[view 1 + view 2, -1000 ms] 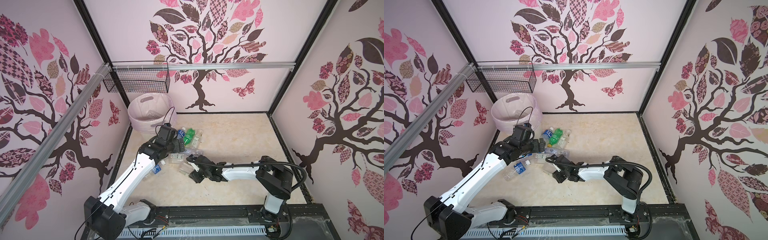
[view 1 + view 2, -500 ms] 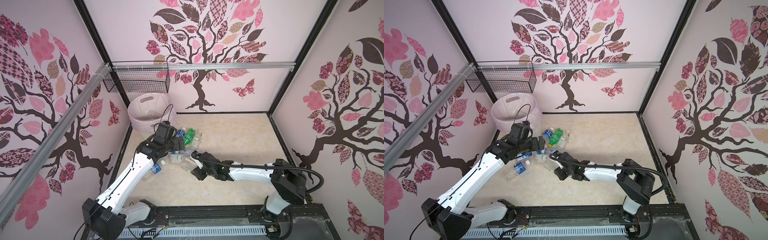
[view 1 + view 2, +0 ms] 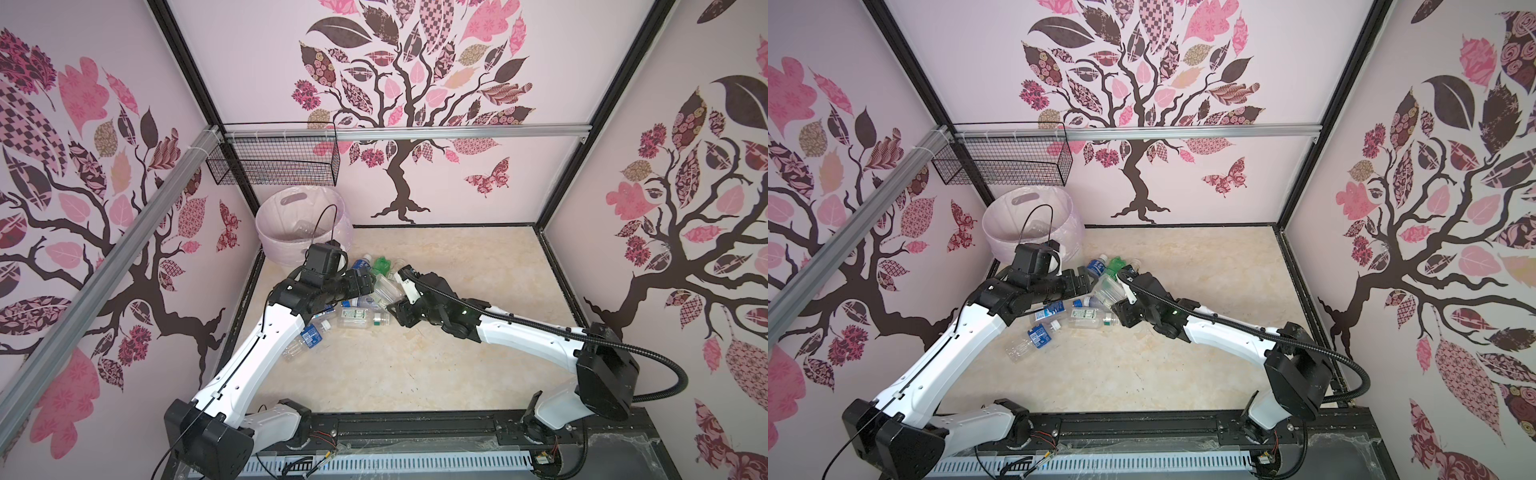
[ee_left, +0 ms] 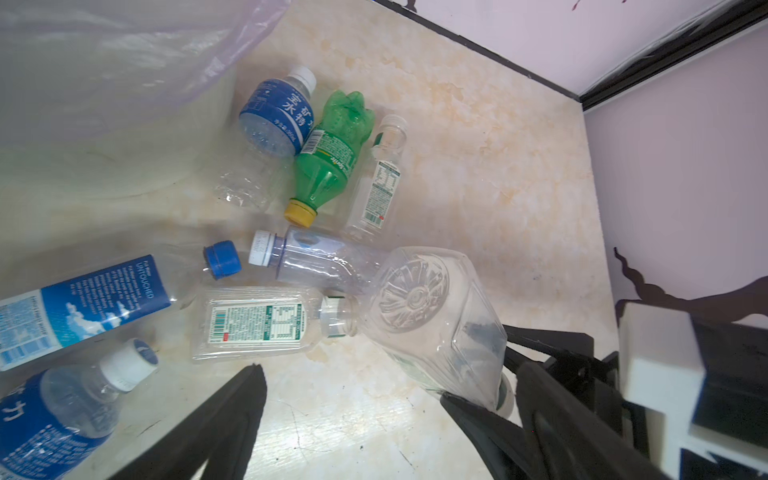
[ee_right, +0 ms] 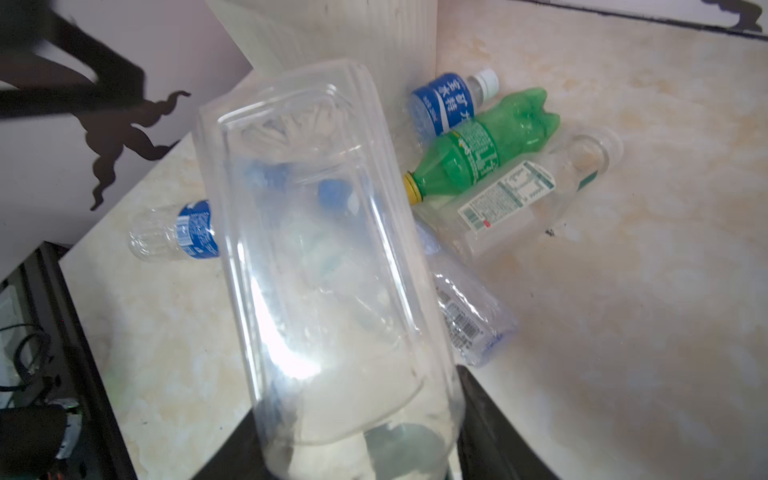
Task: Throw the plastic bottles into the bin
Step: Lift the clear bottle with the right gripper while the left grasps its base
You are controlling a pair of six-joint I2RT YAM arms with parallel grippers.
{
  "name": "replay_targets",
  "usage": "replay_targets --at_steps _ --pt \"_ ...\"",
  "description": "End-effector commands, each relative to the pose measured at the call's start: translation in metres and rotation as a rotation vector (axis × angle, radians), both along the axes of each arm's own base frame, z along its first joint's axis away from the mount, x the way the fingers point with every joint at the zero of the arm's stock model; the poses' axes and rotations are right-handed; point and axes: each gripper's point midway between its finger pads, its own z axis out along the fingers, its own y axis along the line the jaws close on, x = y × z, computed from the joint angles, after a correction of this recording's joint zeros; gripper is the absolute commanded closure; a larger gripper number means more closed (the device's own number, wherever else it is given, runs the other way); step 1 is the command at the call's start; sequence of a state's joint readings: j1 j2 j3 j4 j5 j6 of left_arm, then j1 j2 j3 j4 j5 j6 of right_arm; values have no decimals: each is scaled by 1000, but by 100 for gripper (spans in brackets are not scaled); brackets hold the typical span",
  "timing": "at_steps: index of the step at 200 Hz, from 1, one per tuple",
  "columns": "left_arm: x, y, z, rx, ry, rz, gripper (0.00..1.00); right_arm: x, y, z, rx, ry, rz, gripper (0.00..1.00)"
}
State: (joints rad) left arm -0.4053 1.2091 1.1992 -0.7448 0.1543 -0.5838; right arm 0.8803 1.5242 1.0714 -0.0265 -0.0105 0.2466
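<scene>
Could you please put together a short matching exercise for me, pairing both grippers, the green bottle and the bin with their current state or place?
Column one:
1. right gripper
2. left gripper
3. green bottle
4. bin

Column two:
a. lying on its side, yellow-capped
b. open, nothing between the jaws
c. shut on the clear square bottle
d. standing upright in the far left corner

Pairs: 1-c, 2-b, 3-a, 4-d.

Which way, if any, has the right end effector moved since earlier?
Yes: the right end effector moved away from the front rail, toward the green bottle.
</scene>
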Motion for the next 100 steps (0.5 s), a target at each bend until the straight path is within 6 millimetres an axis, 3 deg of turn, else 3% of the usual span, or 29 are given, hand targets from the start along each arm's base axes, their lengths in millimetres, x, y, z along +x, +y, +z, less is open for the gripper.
replay_targets --at_steps 1,64,100 --pt "7 -18 26 -131 -31 -23 3 6 3 50 92 -46 -19 46" --pt "21 -18 34 -260 -47 59 7 9 21 93 212 -55 8 46" --pt "31 -21 42 -307 -73 78 16 9 24 104 233 -64 19 46"
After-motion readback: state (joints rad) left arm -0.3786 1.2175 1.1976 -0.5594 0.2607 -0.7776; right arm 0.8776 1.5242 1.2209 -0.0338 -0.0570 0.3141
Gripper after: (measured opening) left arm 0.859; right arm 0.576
